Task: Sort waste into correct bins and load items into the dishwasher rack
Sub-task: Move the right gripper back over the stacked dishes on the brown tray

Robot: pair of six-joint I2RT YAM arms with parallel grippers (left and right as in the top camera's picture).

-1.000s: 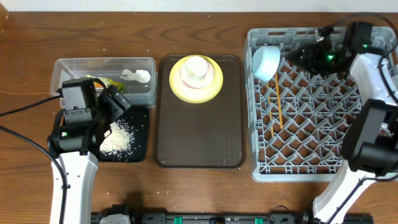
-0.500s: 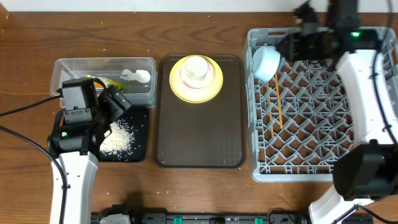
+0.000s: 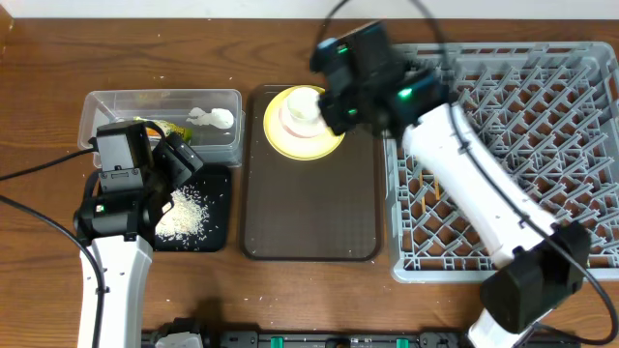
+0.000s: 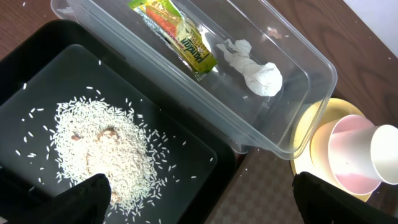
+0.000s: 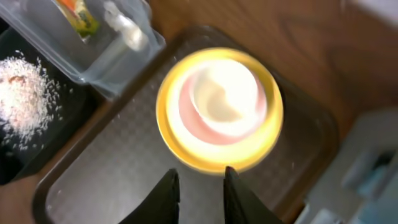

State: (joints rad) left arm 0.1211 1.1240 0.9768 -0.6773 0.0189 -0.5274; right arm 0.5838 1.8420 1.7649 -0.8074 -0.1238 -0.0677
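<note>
Looks like dish-loading: right end effector (image 5: 200,174), narrowly parted and empty, hovers over the white cup (image 5: 224,99) nested in the pink bowl (image 5: 185,107) on the yellow plate (image 5: 268,121), so next it probably drops and pinches the rim.

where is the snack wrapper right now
In the left wrist view, the snack wrapper lies inside the clear tub, left of the crumpled tissue; the black tray of rice sits beside the tub.
</note>
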